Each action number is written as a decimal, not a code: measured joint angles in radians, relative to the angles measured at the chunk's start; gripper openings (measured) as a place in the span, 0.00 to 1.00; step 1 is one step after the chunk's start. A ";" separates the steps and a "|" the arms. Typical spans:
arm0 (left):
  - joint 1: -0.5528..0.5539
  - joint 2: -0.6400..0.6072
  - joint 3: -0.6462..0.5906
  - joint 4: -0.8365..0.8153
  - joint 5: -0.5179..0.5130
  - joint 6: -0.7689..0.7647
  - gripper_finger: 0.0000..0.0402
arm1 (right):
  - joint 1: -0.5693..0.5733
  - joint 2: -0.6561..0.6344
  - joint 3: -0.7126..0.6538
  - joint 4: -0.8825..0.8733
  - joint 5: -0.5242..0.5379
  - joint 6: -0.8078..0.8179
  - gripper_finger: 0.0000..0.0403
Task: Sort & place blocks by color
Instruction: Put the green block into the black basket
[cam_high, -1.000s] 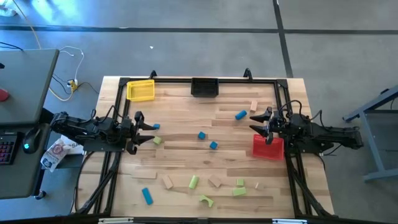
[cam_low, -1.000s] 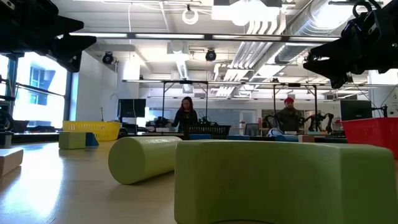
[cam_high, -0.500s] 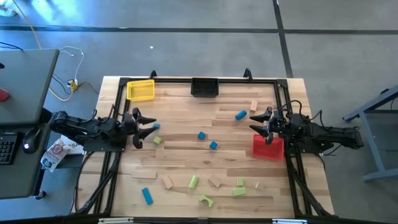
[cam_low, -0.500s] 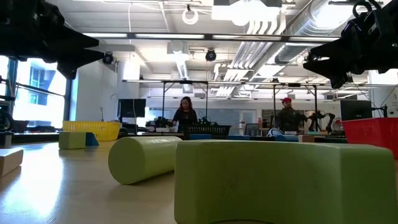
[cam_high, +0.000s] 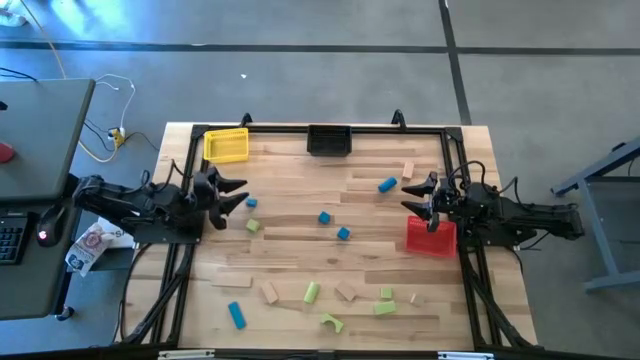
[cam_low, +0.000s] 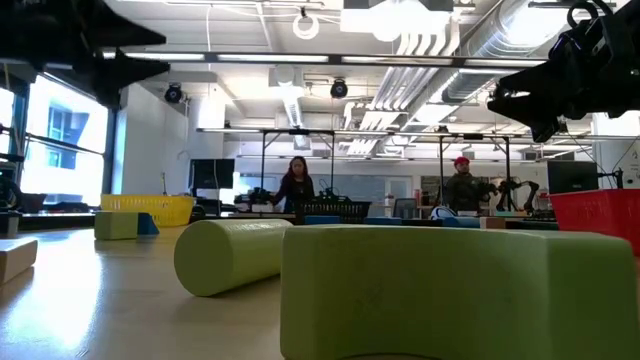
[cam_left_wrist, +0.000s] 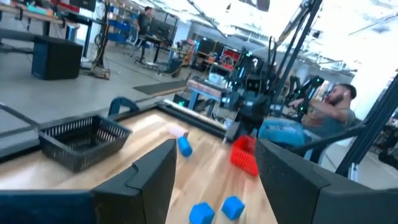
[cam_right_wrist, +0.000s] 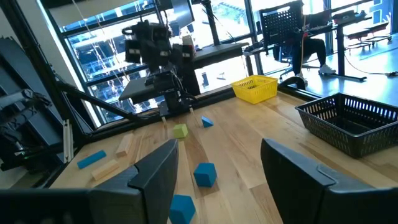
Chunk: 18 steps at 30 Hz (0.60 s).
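Plainly, the blocks (cam_high: 322, 217) lie scattered loose over the worktop (cam_high: 300, 250): small, stiff, light pieces, likely smooth, best pinched across flat sides. The left end effector (cam_high: 236, 194) and right end effector (cam_high: 413, 196) both sit part open, holding nothing.

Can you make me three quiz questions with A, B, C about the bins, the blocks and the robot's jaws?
1. Where is the red bin?
A. under the right gripper
B. beside the yellow bin
C. on the floor

2. What colour is the bin at the middle of the table's far edge?
A. red
B. black
C. green

3. How are the left gripper's jaws?
A. shut on a block
B. open and empty
C. out of sight

Answers:
1 A, the high view shows it below the right arm's wrist.
2 B, the black bin sits there.
3 B, the left wrist view shows a gap with nothing in it.
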 joint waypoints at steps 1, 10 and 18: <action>0.000 0.021 0.027 -0.010 0.000 0.011 0.51 | 0.000 0.000 0.000 0.000 0.000 0.000 0.54; 0.000 0.308 0.354 -0.380 -0.032 -0.113 0.51 | 0.000 0.000 0.000 0.000 0.000 0.000 0.54; 0.000 0.554 0.536 -0.754 -0.015 -0.355 0.51 | 0.000 0.000 0.000 0.000 0.000 0.000 0.54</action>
